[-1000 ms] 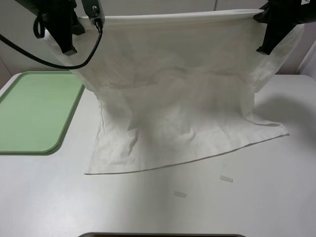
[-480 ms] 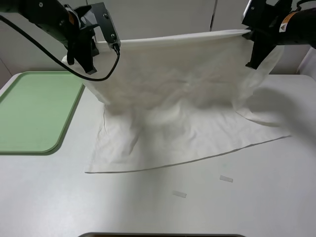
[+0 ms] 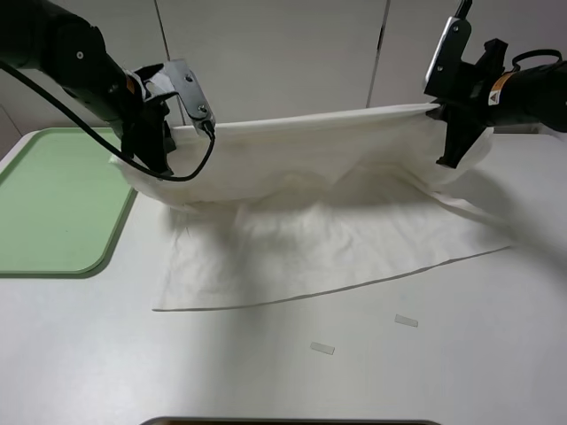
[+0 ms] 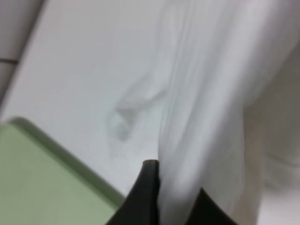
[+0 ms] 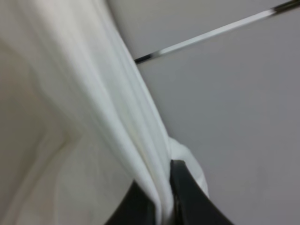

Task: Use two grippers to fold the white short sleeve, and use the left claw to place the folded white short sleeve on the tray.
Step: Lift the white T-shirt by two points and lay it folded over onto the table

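Two small pale tape strips (image 3: 323,348) lay nearest on the white counter (image 3: 266,381), apart from everything else. Just beyond them the white T-shirt (image 3: 337,239) had its near hem flat on the counter, while its far edge was raised off the surface and stretched in a sagging line between the two arms. The left claw (image 3: 161,164) was clenched on one end of that raised edge and the right claw (image 3: 446,158) on the other; both wrist views showed cloth pinched between dark fingers. Just beside the shirt, on the left, sat the green tray (image 3: 53,204), with none of the shirt lying in it. Pale cabinet doors (image 3: 283,53) stood behind. By my reading, the first fold was only begun: the lifted edge had yet to be laid over the near hem, more folds probably remained, and the carry to the tray by the left claw was undone. Nothing lay in the path to the tray; the slack, drooping cloth seemed the main nuisance.
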`<state>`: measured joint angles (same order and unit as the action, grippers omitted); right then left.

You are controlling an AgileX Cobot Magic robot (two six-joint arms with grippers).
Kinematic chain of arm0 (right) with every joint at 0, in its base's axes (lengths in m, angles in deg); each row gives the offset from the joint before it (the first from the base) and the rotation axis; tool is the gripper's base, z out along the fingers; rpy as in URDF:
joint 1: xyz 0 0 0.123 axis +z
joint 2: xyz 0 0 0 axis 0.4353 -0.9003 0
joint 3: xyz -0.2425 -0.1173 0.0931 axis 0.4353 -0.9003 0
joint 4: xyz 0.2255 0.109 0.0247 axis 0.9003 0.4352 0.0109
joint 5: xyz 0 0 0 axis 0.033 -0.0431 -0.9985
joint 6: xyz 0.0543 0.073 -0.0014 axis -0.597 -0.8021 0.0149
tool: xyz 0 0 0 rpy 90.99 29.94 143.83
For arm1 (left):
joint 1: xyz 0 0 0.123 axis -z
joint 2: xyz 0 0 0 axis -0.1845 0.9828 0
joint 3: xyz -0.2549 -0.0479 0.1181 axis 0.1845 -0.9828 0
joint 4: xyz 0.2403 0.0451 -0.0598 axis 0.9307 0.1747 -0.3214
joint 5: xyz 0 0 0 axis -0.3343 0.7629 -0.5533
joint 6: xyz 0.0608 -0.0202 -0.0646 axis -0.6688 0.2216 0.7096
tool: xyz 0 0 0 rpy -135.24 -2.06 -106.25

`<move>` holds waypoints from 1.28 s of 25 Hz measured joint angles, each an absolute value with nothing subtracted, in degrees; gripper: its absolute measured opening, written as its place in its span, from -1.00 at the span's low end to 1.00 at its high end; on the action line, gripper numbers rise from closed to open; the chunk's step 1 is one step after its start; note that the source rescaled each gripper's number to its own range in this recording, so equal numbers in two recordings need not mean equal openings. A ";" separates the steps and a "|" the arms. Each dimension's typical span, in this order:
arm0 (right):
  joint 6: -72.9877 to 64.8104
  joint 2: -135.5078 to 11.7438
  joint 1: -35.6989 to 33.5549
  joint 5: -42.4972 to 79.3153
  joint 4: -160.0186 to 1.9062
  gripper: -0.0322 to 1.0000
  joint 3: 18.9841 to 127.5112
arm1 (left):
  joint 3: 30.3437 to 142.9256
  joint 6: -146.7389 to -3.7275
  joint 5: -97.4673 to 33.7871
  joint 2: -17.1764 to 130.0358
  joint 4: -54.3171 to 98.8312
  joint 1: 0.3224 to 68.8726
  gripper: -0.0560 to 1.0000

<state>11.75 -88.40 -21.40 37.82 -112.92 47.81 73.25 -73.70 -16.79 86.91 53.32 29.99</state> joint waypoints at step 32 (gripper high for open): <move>13.09 -88.35 -21.22 7.46 -99.58 -0.94 39.93 | 72.50 -73.79 6.47 86.91 25.64 30.05 -0.89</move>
<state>13.09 -88.35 -21.22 7.46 -99.58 39.93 72.50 -73.79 6.47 86.91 25.64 30.05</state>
